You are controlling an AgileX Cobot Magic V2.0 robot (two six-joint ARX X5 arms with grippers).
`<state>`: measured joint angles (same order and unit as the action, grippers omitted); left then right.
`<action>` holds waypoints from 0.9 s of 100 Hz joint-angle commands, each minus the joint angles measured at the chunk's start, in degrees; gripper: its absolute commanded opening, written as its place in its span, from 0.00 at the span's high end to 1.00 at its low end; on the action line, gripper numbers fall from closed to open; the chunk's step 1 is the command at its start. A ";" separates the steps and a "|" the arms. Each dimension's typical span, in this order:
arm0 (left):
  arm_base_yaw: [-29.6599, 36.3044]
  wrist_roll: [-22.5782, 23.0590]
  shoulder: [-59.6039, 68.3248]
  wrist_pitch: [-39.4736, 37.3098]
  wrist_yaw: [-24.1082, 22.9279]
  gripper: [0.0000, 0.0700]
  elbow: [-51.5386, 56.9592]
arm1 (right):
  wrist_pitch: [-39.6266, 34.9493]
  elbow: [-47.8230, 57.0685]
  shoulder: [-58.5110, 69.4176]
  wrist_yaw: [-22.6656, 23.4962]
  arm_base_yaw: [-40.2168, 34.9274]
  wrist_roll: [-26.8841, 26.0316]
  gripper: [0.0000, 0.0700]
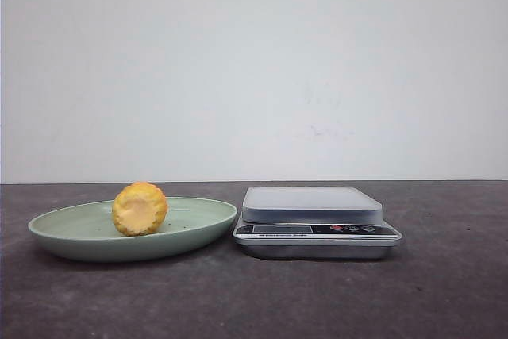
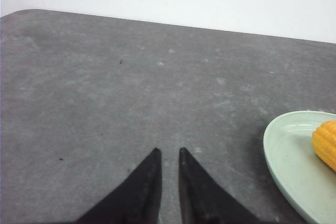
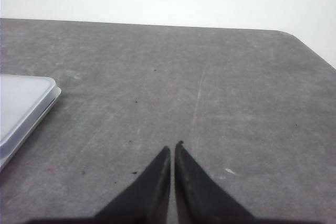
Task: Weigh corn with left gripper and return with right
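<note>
the left gripper (image 2: 169, 153) has its two black fingers (image 2: 149, 182) nearly together, with just a thin gap, and they hold nothing. they hang over the bare grey surface (image 2: 105, 87), with the plate (image 2: 286, 156) off to one side of them, close by but not touching. the right gripper (image 3: 172, 149) looks much the same, its fingers (image 3: 157, 182) almost pressed tip to tip and empty, over the surface with one corner of the scale (image 3: 23, 108) near it. neither arm shows in the front view, so both seem to be waiting back from the things, most likely because no move on the task has begun. the left one sits on the plate's side since it has to pick the food up, and the right one sits on the scale's side since it has to take it back. the corn (image 1: 140, 209) lies on its side in the pale green plate, about at the plate's middle. its flat cut end faces the front camera, so its long axis runs from front to back, away from the robot. the scale stands just right of the plate, its top bare, so the weighing is not yet done.
</note>
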<state>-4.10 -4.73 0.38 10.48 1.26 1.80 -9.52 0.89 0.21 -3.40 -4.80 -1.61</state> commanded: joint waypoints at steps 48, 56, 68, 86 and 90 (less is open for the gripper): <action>6.86 -3.21 0.00 0.22 0.24 0.96 -0.98 | 0.50 -0.11 0.00 -0.02 0.07 -0.55 0.99; 8.59 -4.00 0.00 0.22 0.26 0.96 -0.98 | 0.50 -0.11 0.00 -0.04 0.07 -0.55 0.99; 10.80 -3.98 0.00 0.22 0.26 0.96 -0.98 | 0.48 -0.11 0.00 -0.02 0.07 -0.55 0.99; 11.32 -4.00 0.00 0.20 0.26 0.96 -0.98 | 0.50 -0.11 0.00 -0.02 0.07 -0.55 0.99; 11.32 -4.00 0.00 0.20 0.26 0.96 -0.98 | 0.50 -0.11 0.00 -0.04 0.07 -0.55 0.99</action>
<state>7.09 -8.43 0.38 10.48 1.34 1.83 -9.52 0.89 0.21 -3.40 -4.80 -1.61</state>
